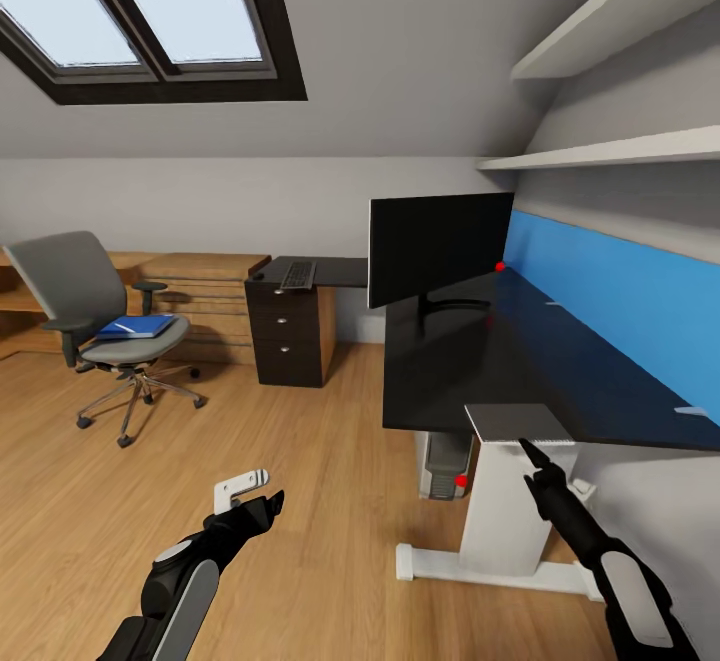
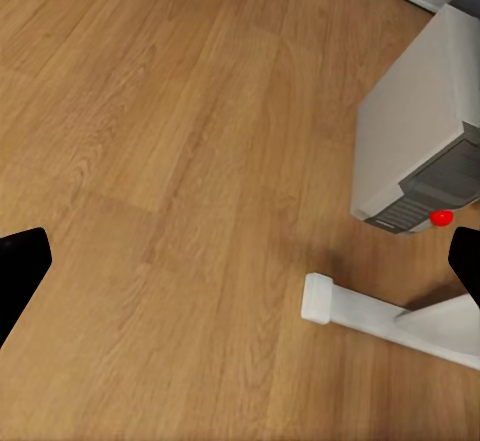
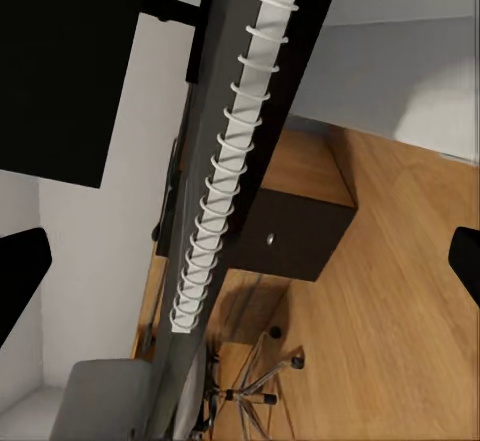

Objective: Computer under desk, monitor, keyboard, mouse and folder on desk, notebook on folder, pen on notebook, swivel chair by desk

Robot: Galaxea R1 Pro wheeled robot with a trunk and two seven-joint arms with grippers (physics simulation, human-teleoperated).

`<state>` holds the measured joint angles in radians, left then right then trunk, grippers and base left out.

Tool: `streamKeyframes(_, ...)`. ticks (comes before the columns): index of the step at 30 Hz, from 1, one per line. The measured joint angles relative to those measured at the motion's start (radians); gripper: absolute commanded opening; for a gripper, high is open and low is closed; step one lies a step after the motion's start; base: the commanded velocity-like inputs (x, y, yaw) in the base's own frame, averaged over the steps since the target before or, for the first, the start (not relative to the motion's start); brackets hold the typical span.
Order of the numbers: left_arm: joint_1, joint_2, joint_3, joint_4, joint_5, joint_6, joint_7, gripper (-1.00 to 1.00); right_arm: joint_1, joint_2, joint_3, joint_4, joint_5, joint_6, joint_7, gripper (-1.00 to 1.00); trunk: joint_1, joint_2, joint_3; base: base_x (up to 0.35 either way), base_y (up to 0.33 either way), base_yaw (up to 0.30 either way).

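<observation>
Here we are holding our right gripper [image 1: 527,451] empty at the notebook, its fingers spread wide around the near edge, and the notebook is lying on the front corner of the counter [image 1: 500,361], probably because we are saving it to go on top of the folder [image 1: 137,326]. In the right wrist view the notebook [image 3: 235,171] is showing as a dark grey cover with a white spiral binding along one side. Our left gripper [image 1: 250,501] is hanging low over the wooden floor [image 1: 300,501], fingers spread wide and carrying nothing, likely kept free for the next pick.

The blue folder is lying on the seat of the grey swivel chair [image 1: 100,321], well apart from the counter. The monitor [image 1: 440,246] is standing on the counter, the keyboard [image 1: 298,274] is resting on the far wing above the drawer unit [image 1: 288,336], and the computer [image 1: 445,461] is sitting underneath, its red spot glowing.
</observation>
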<state>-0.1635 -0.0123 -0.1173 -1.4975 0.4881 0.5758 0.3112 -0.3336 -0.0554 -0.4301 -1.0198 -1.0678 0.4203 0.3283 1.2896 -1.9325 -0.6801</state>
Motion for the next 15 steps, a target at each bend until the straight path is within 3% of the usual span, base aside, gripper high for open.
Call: streamKeyframes(15,0.0,0.001,-0.001,0.001,0.0,-0.001,-0.004,1.0,-0.001,0.006,0.001,-0.014,-0.003,-0.009,-0.023,1.0,0.0,0.0,0.0,0.0,0.0,0.0)
